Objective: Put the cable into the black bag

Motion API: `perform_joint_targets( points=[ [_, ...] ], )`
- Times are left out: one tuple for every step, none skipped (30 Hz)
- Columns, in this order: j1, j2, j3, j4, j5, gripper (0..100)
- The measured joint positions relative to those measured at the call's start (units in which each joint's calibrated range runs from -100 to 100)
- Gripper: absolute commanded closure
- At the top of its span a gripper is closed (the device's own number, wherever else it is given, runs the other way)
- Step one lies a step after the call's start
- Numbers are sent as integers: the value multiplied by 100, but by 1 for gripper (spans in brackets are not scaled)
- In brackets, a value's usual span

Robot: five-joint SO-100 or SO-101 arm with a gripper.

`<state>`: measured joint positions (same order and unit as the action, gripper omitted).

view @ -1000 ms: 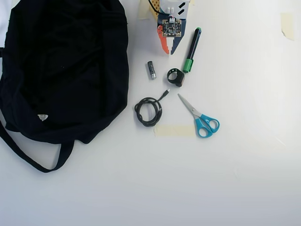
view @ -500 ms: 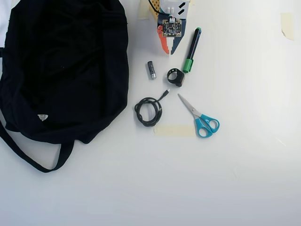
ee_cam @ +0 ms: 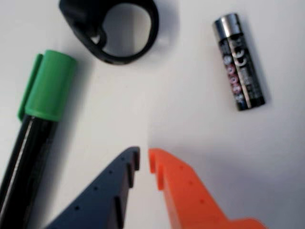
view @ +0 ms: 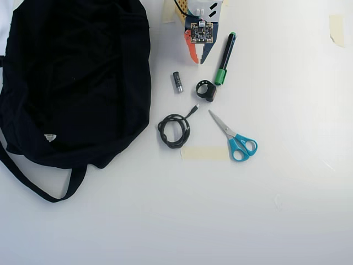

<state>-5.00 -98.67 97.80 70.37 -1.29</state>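
Nothing has moved: the fingers (view: 199,61) stay nearly closed, empty, above the battery (view: 177,81), clip (view: 206,90) and marker (view: 225,58), the cable (view: 174,130) coiled beside the white-labelled black bag (view: 77,83).

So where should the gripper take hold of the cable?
Judging from the overhead view, come straight down on the cable and pinch across the bundled strands on one side of the coil, one finger inside the loop. It lies flat and clear of the scissors and bag. The gripper sits away from it, nearly shut and empty.
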Motion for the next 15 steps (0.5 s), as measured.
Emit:
perform_joint_targets(
  points=[
    [0, 0, 0, 0, 0, 98],
    [0, 0, 0, 0, 0, 98],
    [0, 0, 0, 0, 0, 98],
    [0, 0, 0, 0, 0, 98],
    [0, 0, 0, 0, 0, 98],
    [0, 0, 0, 0, 0, 98],
    [0, 0, 0, 0, 0, 98],
    [0, 0, 0, 0, 0, 98],
    [0, 0, 0, 0, 0, 97],
    [0, 0, 0, 0, 0, 97],
    [0, 0, 0, 0, 0, 97],
    [0, 0, 0, 0, 0, 98],
    [0, 0, 0, 0, 0, 98],
    [0, 0, 0, -43, 0, 98],
    [0, 0, 16, -103, 0, 98]
  ],
)
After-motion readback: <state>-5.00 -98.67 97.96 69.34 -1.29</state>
